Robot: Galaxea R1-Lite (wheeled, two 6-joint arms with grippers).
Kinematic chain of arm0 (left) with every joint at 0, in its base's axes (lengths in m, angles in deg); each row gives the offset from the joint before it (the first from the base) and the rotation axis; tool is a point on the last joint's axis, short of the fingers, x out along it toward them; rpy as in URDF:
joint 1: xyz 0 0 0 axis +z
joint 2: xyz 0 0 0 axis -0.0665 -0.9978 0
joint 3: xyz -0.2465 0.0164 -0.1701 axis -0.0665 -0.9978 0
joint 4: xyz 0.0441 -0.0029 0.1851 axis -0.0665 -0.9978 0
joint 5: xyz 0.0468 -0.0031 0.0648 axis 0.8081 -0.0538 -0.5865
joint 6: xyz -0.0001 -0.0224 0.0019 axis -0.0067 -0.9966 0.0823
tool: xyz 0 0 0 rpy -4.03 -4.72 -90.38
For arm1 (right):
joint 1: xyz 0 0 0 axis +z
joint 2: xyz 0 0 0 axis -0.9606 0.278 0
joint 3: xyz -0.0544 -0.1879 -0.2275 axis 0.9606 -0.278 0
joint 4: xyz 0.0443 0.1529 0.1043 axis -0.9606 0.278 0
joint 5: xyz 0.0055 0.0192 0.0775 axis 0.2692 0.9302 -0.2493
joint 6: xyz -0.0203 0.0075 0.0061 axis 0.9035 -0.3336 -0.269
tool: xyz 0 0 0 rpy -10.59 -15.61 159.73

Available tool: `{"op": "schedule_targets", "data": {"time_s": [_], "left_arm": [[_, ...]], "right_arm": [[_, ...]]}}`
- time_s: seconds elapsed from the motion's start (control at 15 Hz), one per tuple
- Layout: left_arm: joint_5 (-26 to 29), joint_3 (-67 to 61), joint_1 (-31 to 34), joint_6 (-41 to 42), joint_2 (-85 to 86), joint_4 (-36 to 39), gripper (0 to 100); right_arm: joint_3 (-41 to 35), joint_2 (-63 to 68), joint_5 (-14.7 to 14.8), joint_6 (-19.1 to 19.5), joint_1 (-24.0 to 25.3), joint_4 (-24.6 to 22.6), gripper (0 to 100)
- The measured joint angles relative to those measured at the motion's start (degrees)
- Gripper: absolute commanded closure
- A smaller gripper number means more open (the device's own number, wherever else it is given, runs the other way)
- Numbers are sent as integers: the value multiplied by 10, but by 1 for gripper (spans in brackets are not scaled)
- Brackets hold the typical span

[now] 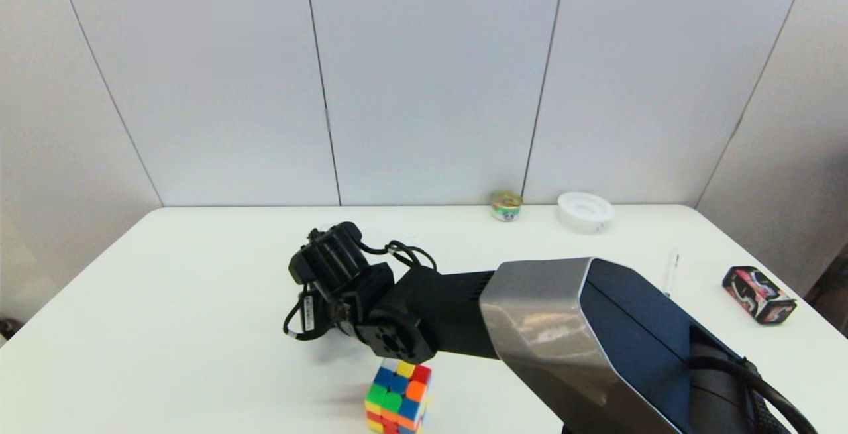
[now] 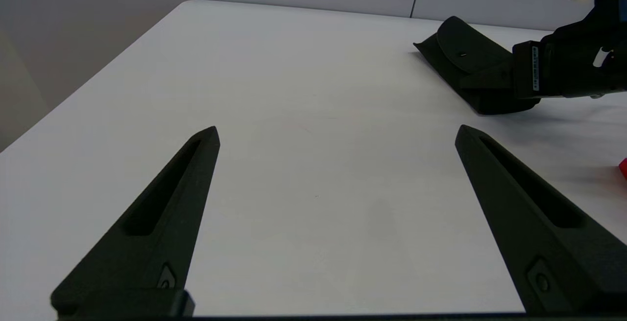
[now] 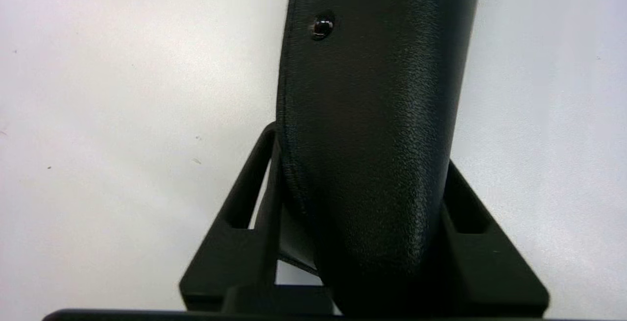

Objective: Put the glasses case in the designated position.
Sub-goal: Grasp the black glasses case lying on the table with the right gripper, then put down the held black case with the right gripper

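The glasses case (image 3: pixel 372 115), long, matte black, with a small snap (image 3: pixel 322 27), runs away from my right wrist camera between the two fingers. My right gripper (image 3: pixel 360 147) is shut on the case's near end, a finger pressing each side. From the left wrist view, the glasses case (image 2: pixel 465 59) lies on the white table with the right gripper (image 2: pixel 494 80) clamped on its end. In the head view, the right gripper (image 1: pixel 329 258) is left of the table's middle and hides the case. My left gripper (image 2: pixel 338 132) hangs open over bare table, some way from the case.
A colourful puzzle cube (image 1: pixel 397 397) stands at the front edge, just below the right arm. A black box with red-and-white print (image 1: pixel 758 295) and a clear pen (image 1: pixel 671 271) lie at the right. A white round dish (image 1: pixel 585 211) and a small can (image 1: pixel 507 205) sit by the back wall.
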State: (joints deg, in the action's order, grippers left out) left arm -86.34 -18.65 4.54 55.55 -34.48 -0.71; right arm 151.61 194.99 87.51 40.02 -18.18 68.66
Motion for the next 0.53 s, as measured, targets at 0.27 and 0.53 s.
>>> {"op": "schedule_targets", "data": {"time_s": [0.27,0.53], "left_arm": [[0,0,0,0,0,0,0],[0,0,0,0,0,0,0]], "right_arm": [[-2,-19,13,-4,-3,14,100],[-3,-70,16,-1,-24,14,100]]}}
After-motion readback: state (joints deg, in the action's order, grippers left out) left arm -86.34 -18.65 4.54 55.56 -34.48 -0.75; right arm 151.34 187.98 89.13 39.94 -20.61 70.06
